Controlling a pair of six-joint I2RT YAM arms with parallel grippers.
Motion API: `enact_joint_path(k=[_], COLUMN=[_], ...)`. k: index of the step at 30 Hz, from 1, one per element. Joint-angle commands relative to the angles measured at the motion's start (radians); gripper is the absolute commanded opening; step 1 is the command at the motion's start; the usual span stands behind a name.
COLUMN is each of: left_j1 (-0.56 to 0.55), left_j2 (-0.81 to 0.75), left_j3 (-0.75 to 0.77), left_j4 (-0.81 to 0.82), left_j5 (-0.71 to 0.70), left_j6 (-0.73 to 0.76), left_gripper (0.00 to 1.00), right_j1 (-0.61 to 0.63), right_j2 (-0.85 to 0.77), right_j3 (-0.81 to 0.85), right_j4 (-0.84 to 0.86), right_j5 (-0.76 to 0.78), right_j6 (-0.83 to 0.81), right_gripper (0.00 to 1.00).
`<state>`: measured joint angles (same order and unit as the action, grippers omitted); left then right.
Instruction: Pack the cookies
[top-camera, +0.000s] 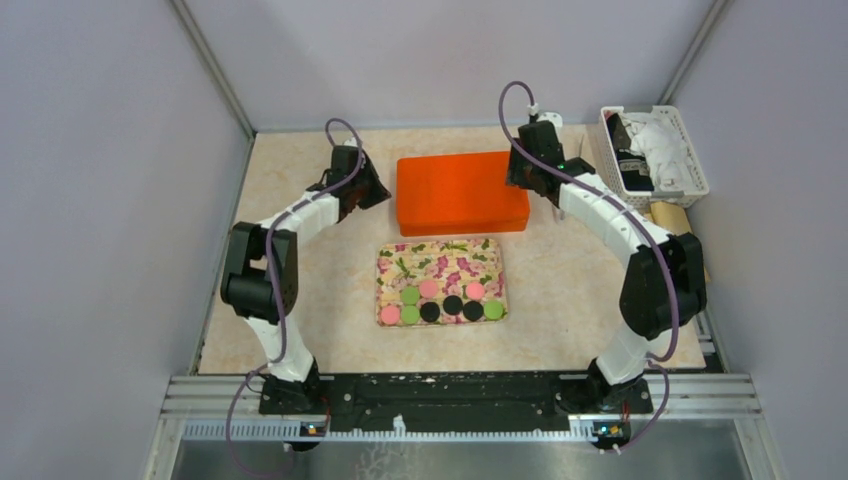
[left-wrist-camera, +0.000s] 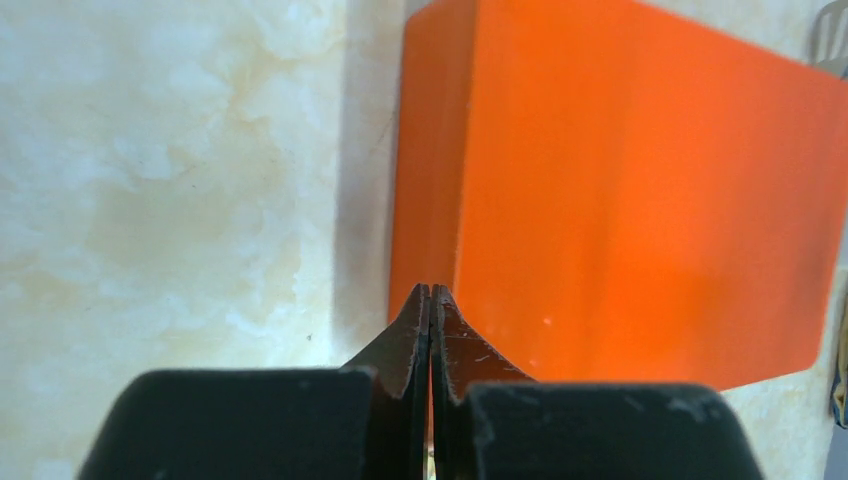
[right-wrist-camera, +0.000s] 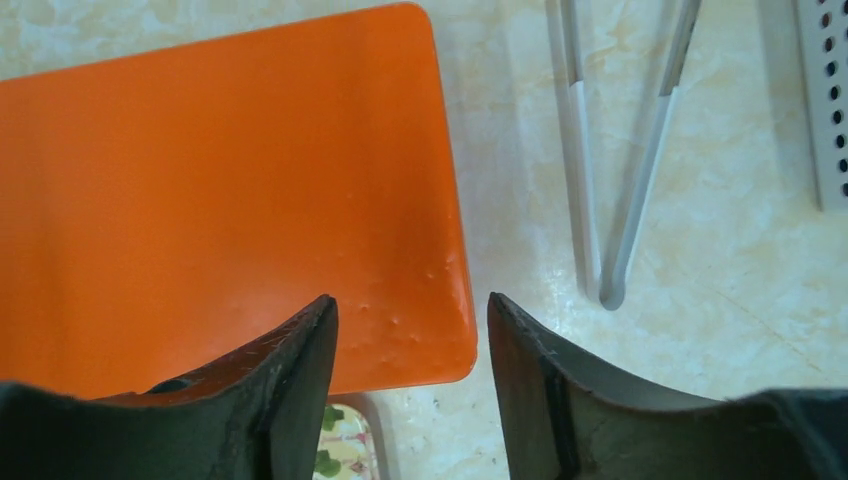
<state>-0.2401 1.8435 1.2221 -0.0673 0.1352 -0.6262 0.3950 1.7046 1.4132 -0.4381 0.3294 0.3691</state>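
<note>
On marbled beige worktop (top-camera: 560, 290): glossy orange rectangular box (top-camera: 462, 192), floral rectangular tray (top-camera: 440, 262) bearing flat round cookies (top-camera: 452, 305). Left fingers (left-wrist-camera: 408, 340) pressed together; right fingers (right-wrist-camera: 300, 370) parted, gripping nothing.

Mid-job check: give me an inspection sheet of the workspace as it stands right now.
Surface: marbled beige tabletop; no spills seen.
Job's things: cookies in green, pink and black lie in two rows on the floral tray; orange box sits behind it.
Clutter: metal tongs to the right of the box; white basket holding cloth at the far right.
Grippers: left gripper shut, empty, at the box's left edge; right gripper open, empty, over the box's right corner.
Cables: a purple cable loops over each arm, clear of the tray.
Surroundings: plain grey walls; metal rails along the worktop's edges.
</note>
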Motion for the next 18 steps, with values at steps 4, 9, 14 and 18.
enact_joint_path(k=[4,9,14,18], left_j1=[-0.021,-0.029,-0.057,-0.096], left_j2=[-0.156,-0.204,-0.26,-0.313], left_j3=[0.032,0.101,0.142,0.156], left_j4=[-0.082,-0.163,-0.249,-0.294], left_j5=[-0.107,-0.176,-0.342,-0.526], left_j6=[0.095,0.177,0.197,0.212], left_gripper=[0.14,0.97,0.99,0.99], right_j1=[0.001,0.002,0.002,0.003], right_j2=[-0.06,-0.063,-0.06,-0.069], right_j3=[-0.002,-0.002,-0.007,-0.038], right_j4=[0.052,0.039,0.02,0.035], right_j5=[0.068,0.175,0.316,0.381], right_j6=[-0.029,-0.017,-0.026,-0.044], right_gripper=[0.77,0.98,0.4,0.56])
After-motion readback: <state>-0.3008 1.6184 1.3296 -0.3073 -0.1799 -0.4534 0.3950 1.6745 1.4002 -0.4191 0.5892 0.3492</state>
